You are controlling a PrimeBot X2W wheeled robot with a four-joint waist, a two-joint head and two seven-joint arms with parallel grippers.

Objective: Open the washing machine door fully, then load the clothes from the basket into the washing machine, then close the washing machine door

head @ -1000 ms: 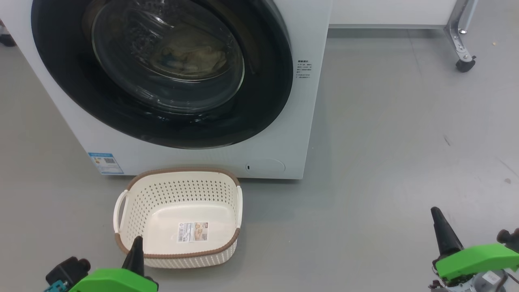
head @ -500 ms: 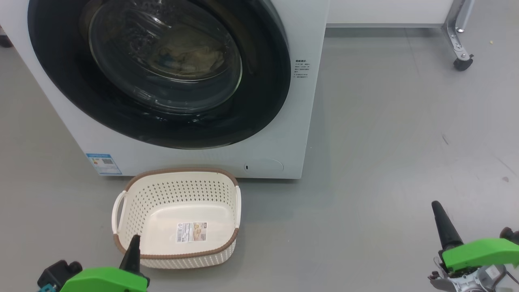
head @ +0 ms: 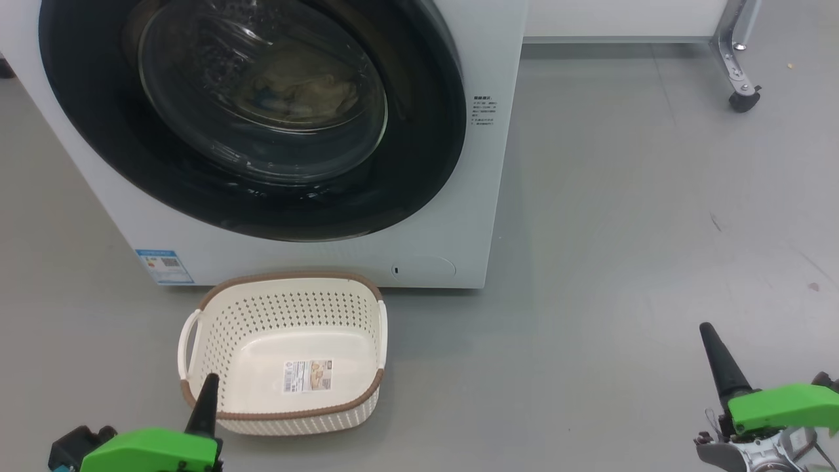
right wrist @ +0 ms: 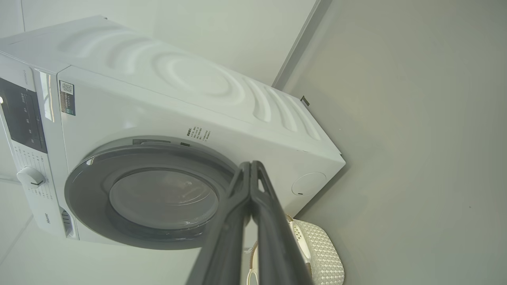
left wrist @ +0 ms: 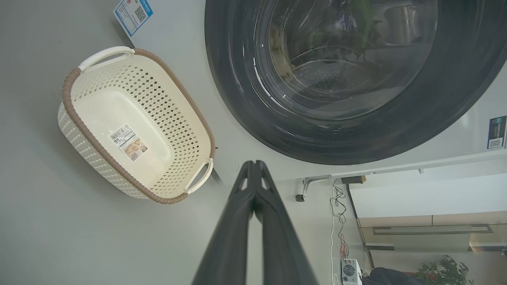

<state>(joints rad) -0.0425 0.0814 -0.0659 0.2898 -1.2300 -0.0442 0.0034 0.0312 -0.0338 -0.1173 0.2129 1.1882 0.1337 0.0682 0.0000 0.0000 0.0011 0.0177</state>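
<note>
Over the last second your head camera drifts, so the washing machine (head: pixel 485 196) and the basket (head: pixel 282 414) slide slightly left in the head view. Both grippers stay near its bottom edge.

The washing machine door (head: pixel 98 131) sits shut against the white front. The clothes (head: pixel 301 92) show as a pale heap behind its glass (head: pixel 196 65). The basket stands empty on the floor (head: pixel 623 229) just before the machine, with its sticker (head: pixel 309 375) facing up.

Your left gripper (head: pixel 210 383) has its fingers pressed together and holds nothing. It hovers near the basket's near rim, and the left wrist view shows it clear of the rim. Your right gripper (head: pixel 708 334), likewise closed and empty, hangs well apart to the right over the floor.

The job looks done, so what remains are small risks. A forward or sideways swing of your left arm would likely clip the light basket and skid or tip it. Whether the door has latched cannot be told from here. If it is only resting shut, it may spring ajar and you would need to push it again.
</note>
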